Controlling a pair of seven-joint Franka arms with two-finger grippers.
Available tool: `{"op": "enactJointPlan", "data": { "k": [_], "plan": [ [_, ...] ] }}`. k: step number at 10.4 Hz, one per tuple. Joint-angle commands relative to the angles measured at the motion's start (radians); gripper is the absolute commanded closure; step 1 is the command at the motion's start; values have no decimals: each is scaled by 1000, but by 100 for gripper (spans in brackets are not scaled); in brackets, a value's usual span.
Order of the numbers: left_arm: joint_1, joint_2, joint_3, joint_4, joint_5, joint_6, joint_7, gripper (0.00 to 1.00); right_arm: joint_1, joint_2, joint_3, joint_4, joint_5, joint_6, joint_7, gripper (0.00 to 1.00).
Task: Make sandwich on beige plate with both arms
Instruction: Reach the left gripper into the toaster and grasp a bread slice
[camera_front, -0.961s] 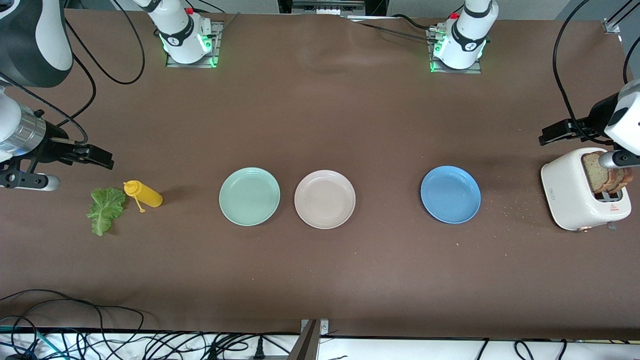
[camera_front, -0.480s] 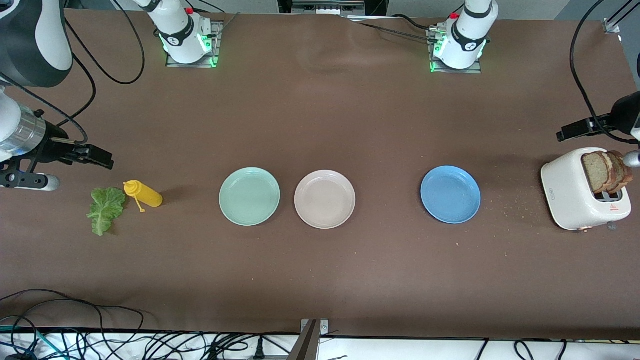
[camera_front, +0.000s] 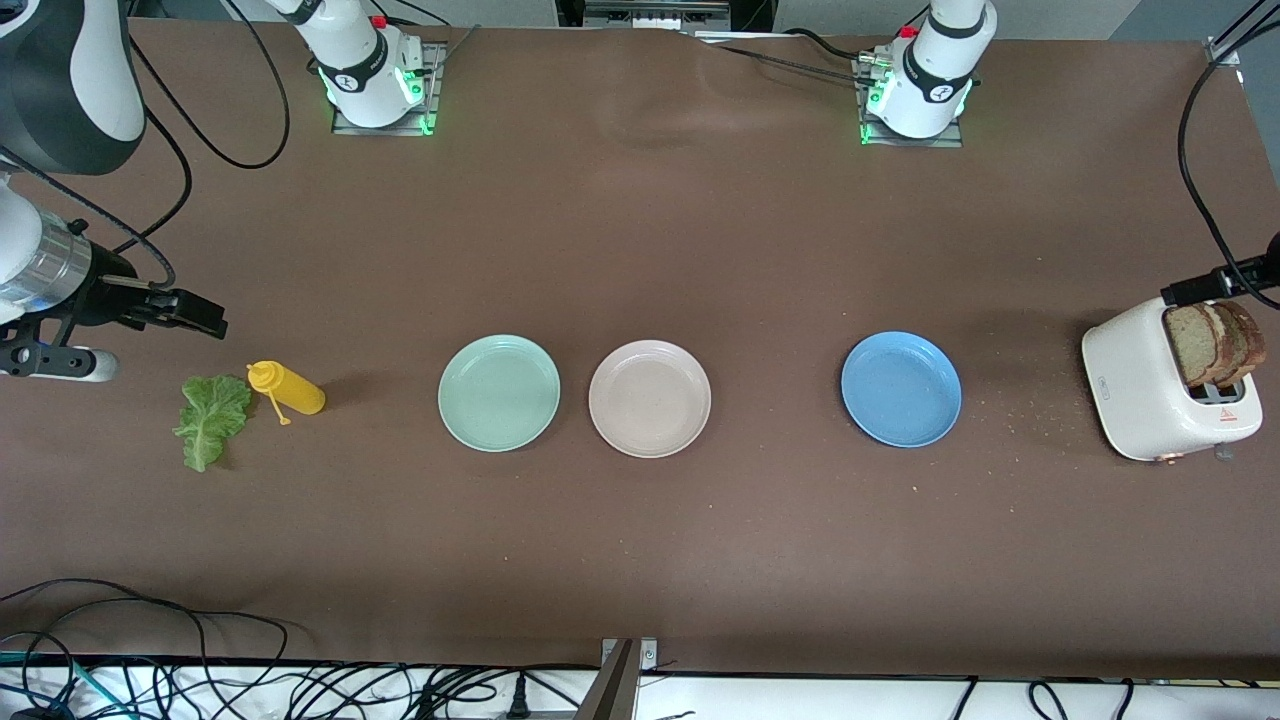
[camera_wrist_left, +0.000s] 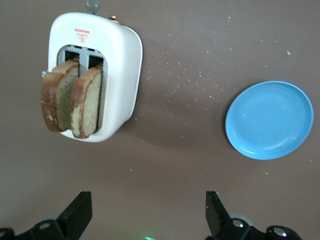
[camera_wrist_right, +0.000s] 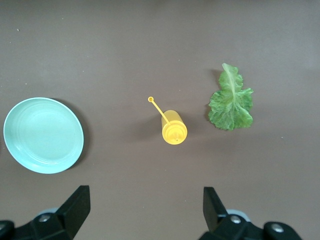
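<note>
Two bread slices in toaster, clear of open left fingers.

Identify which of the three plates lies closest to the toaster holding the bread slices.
The blue plate: it sits toward the left arm's end, beside the toaster, while the beige plate and mint-green plate lie farther along.

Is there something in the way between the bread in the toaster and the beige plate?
Yes. The blue plate lies on the table between the toaster holding the bread and the beige plate. It is shallow, so a lifted slice would probably pass over it.
</note>
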Motion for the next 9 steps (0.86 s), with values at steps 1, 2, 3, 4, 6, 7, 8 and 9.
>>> {"op": "enactJointPlan", "data": {
  "k": [1, 2, 3, 4, 6, 7, 8, 9],
  "plan": [
    [58, 79, -8, 29, 39, 76, 88, 0, -4, -6, 0, 4, 18, 0, -5, 0],
    [78, 110, -8, 28, 39, 116, 106, 0, -4, -6, 0, 2, 18, -2, -5, 0],
    [94, 131, -8, 23, 41, 144, 123, 0, -4, -6, 0, 2, 18, -2, -4, 0],
    [104, 147, -8, 23, 41, 161, 126, 0, -4, -6, 0, 2, 20, 0, -5, 0],
    [106, 167, -8, 18, 62, 184, 126, 0, -5, -6, -2, 2, 20, -2, -8, 0],
    [106, 179, -8, 17, 68, 194, 126, 0, -4, -6, 0, 2, 20, 0, -5, 0],
    [106, 181, -8, 3, 68, 211, 126, 0, -4, -6, 0, 2, 20, 0, -5, 0],
    [109, 184, -8, -11, 68, 231, 126, 0, -4, -6, 0, 2, 20, 0, -5, 0]
  ]
}}
